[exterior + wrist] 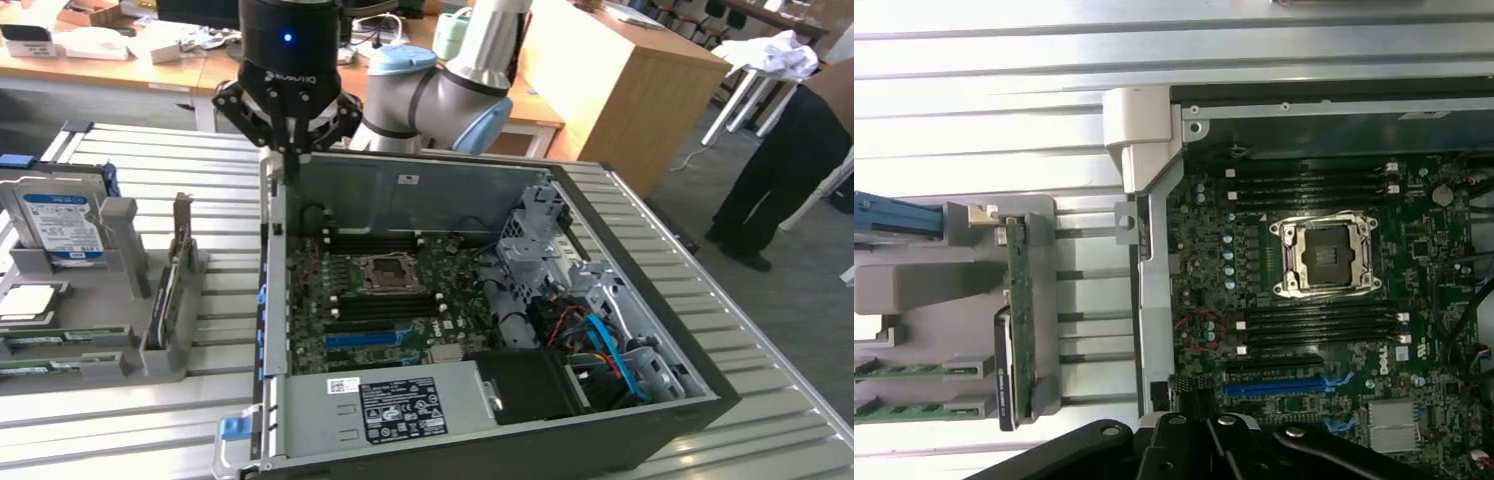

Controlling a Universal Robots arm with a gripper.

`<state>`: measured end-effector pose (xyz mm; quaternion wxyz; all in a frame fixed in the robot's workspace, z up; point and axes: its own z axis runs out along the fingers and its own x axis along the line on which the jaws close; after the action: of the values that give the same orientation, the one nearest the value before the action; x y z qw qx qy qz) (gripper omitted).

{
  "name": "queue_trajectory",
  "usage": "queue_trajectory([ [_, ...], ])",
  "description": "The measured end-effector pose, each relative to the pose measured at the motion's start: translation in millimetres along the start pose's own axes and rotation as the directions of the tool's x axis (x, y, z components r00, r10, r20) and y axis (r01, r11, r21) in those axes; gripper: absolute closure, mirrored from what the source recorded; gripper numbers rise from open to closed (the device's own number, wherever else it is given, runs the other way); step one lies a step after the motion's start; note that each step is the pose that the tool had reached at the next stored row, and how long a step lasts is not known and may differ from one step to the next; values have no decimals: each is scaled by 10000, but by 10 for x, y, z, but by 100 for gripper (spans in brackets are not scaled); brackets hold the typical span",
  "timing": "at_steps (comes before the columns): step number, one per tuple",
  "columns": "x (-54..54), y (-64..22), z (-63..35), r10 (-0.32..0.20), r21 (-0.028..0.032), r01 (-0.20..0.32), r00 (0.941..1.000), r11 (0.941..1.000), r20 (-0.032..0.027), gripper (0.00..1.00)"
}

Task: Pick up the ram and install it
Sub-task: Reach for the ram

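Pick-up not begun: the gripper, closed and empty, hangs at the edge of the case (the ram stands in its rack nearby), so grasping needs opened jaws.

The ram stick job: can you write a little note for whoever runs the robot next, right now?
The gripper is shut and holds nothing. It hangs above the computer case, at the wall nearest the grey holder.
The ram stands on edge in the grey holder beside the case, untouched.
The memory slots on the motherboard look empty.
Done: nothing yet.
Left: picking up the ram and installing it.
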<state>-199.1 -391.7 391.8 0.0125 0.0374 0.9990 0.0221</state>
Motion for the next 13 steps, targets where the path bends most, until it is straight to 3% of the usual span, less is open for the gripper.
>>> queue_trajectory([
  [13, 304, 4, -3, 1, 0, -1, 10000, 10000, 1, 89],
])
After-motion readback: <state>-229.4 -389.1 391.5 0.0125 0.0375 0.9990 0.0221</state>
